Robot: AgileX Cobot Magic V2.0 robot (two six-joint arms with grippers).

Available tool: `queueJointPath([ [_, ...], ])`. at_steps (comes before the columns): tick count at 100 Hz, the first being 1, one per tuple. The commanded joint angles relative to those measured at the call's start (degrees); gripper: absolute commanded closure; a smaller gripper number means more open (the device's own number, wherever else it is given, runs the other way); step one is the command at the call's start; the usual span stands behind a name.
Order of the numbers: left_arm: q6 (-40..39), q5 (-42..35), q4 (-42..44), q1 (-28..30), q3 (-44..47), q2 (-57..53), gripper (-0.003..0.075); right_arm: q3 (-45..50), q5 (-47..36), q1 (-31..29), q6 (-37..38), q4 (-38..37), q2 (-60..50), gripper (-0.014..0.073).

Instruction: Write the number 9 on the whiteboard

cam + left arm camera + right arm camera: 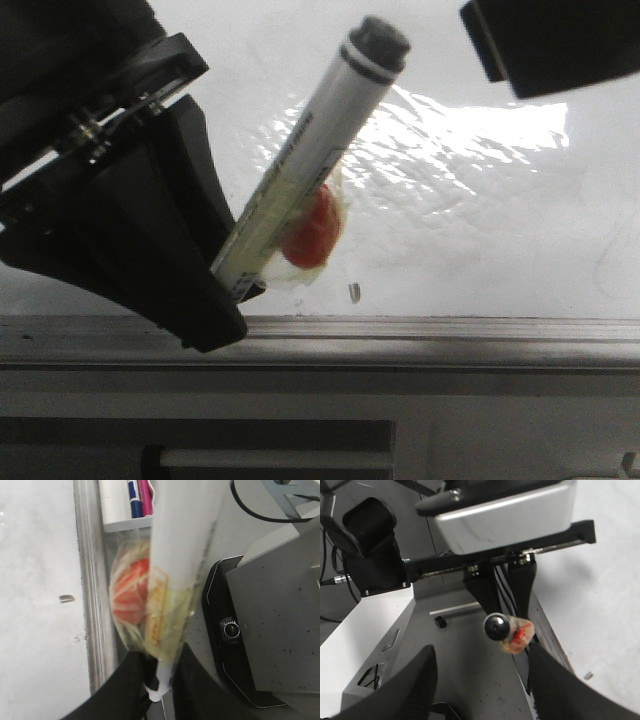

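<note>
My left gripper (232,282) is shut on the lower end of a white marker (318,140), which tilts up to the right and ends in a dark grey cap (383,42). A red and yellowish lump wrapped in clear film (312,232) is stuck to the barrel. The wrist view shows the barrel (182,545) pinched between the black fingers (127,680). Behind lies the glossy whiteboard (480,220), which bears only a small dark smudge (353,292). No number 9 is in view. My right gripper (481,652) is open, looking end-on at the cap (497,627), apart from it.
A grey metal ledge (420,335) runs along the whiteboard's near edge. A tray holding several markers (131,505) sits beside the board. The right arm's dark body (550,45) hangs at the upper right. The robot's grey base (470,680) lies below the right gripper.
</note>
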Motion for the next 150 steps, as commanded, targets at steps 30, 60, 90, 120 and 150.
queueJointPath([
  [30, 1.63, -1.83, -0.95, -0.48, -1.85, -1.15, 0.0741, -2.12, -2.52, 2.51, -9.34, 9.33, 7.01, 0.0212],
  [60, 1.63, -1.83, -1.05, -0.48, -1.85, -1.15, 0.0741, -2.17, -2.24, 2.51, -17.52, 15.83, 10.11, 0.0212],
  [90, 7.54, 1.35, -1.05, -0.48, -1.85, -1.15, 0.0741, -2.78, -4.67, 7.86, -27.84, 14.79, 11.99, 0.0212],
  [120, 9.66, 2.48, -3.21, -0.48, -1.85, -1.15, 0.0741, -2.78, -11.88, 14.59, -27.84, 14.79, 15.06, 0.0218],
  [150, 9.66, 2.48, -3.48, -0.48, -1.85, -1.15, 0.0741, -2.78, -16.47, 14.96, -26.25, 16.37, 16.24, 0.0363],
])
